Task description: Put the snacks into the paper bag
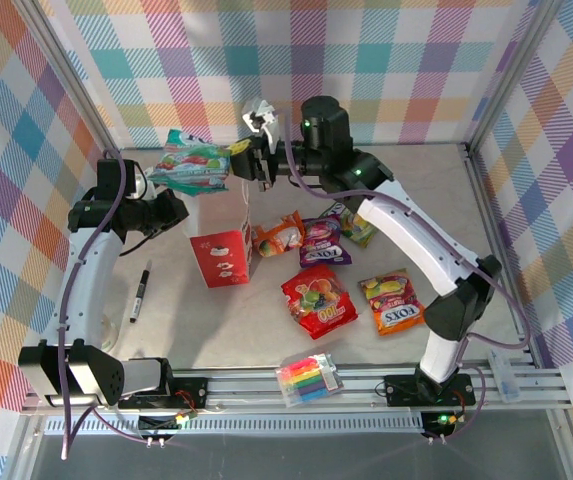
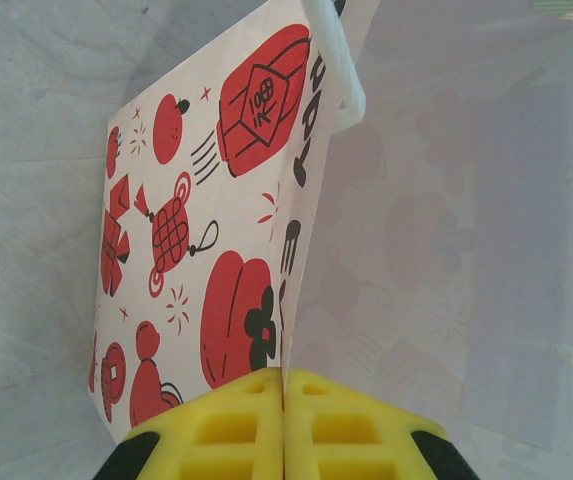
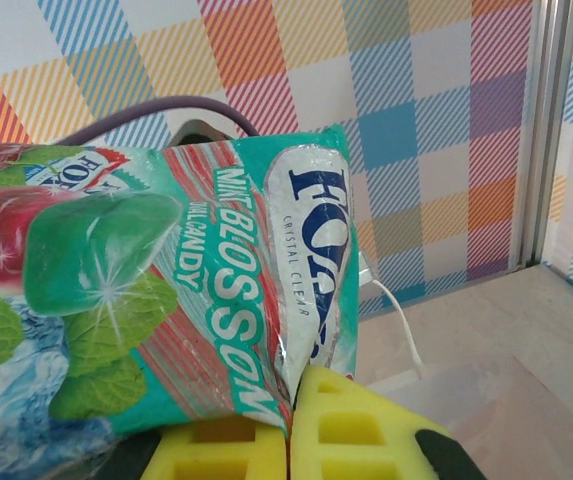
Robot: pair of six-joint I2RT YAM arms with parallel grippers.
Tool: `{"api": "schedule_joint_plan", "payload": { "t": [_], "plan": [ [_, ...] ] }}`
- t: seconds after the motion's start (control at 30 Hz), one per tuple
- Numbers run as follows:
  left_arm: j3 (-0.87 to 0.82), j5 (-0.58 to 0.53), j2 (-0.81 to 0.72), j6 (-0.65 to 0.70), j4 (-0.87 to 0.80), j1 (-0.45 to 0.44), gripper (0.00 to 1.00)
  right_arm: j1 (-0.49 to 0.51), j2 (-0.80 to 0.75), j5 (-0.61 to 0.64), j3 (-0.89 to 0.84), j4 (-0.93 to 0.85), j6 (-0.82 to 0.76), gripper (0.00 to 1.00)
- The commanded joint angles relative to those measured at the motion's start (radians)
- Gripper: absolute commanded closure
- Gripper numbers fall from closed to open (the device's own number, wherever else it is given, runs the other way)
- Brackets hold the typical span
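My right gripper (image 1: 234, 163) (image 3: 291, 400) is shut on a corner of the teal snack pouch (image 1: 196, 165) (image 3: 146, 300) and holds it in the air, behind and left of the paper bag (image 1: 221, 258). The white-and-red paper bag (image 2: 186, 230) stands on the table with my left gripper (image 1: 178, 212) (image 2: 284, 375) shut on its top edge. On the table right of the bag lie an orange pouch (image 1: 278, 236), a purple one (image 1: 323, 242), a yellow-green one (image 1: 358, 228), a red one (image 1: 319, 300) and an orange-red FOXS one (image 1: 393, 303).
A clear pack of rainbow markers (image 1: 308, 378) lies by the front rail. A black pen (image 1: 141, 290) lies left of the bag. Checked walls close in the table on three sides.
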Motion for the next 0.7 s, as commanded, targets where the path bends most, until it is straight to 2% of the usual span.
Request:
{"api": "schedule_joint_plan", "payload": {
  "t": [0.0,0.27,0.47,0.67],
  "plan": [
    [-0.005,0.027,-0.015,0.011,-0.035,0.013,0.94,0.003,0.03,-0.052,0.041,0.103,0.043,1.0],
    [-0.004,0.028,-0.024,0.017,-0.044,0.013,0.95,0.003,0.105,-0.082,0.031,0.164,0.102,1.0],
    [0.0,0.022,-0.03,0.022,-0.053,0.013,0.95,0.003,0.103,-0.02,-0.018,0.16,0.075,1.0],
    [0.003,0.019,-0.029,0.026,-0.057,0.013,0.94,0.001,0.09,0.063,-0.036,0.066,-0.02,1.0]
  ]
}}
